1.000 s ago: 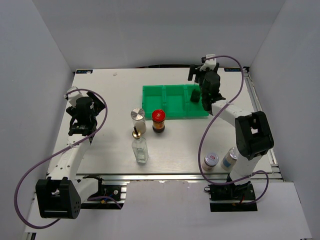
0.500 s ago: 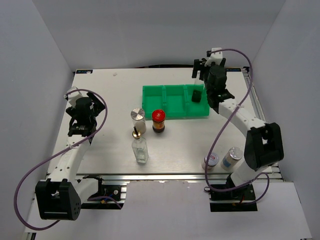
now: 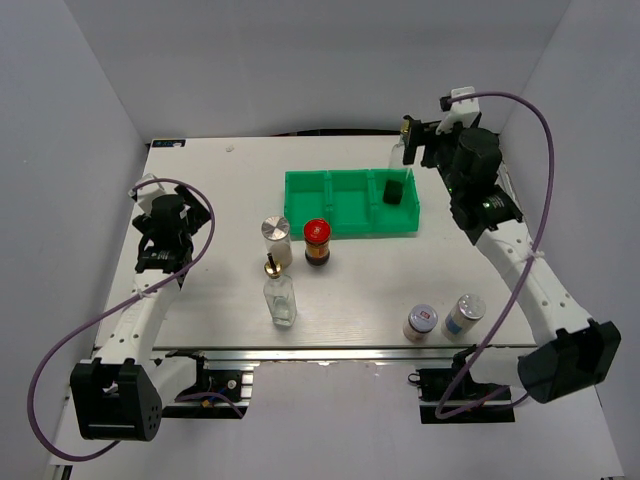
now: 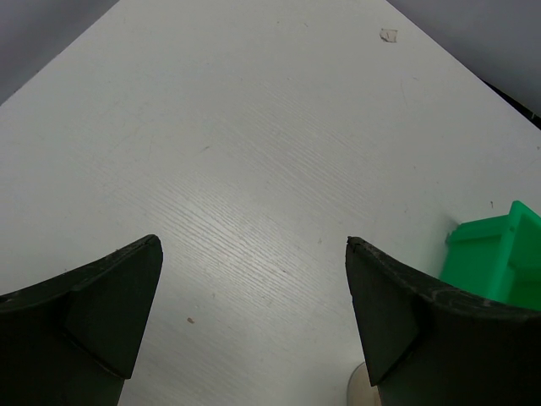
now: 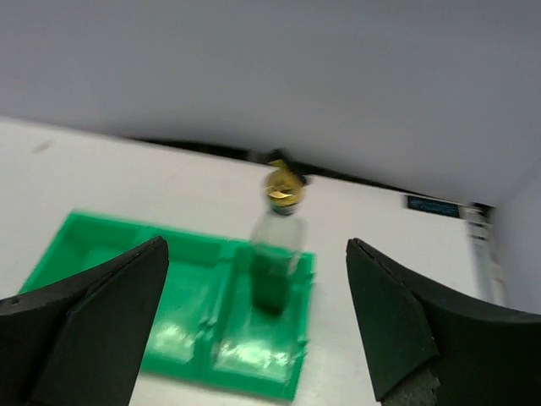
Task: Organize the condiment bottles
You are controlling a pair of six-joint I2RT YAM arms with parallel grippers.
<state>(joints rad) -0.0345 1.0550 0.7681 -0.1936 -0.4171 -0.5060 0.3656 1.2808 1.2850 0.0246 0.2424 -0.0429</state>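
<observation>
White table (image 3: 215, 180), bottle (image 5: 276, 245) in tray (image 5: 101, 245), right end effector (image 3: 418, 143) apart

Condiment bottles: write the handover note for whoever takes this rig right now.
Left hand: open, empty, over bare table left of the tray.
Right hand: open, empty, facing the gold-spouted bottle, not touching it.
Done: that bottle stands in the right compartment of the green tray.
To do: five are on the table. The second glass bottle, silver-lidded shaker and red-lidded jar are in front of the tray, and two shakers are at the near right edge.
</observation>
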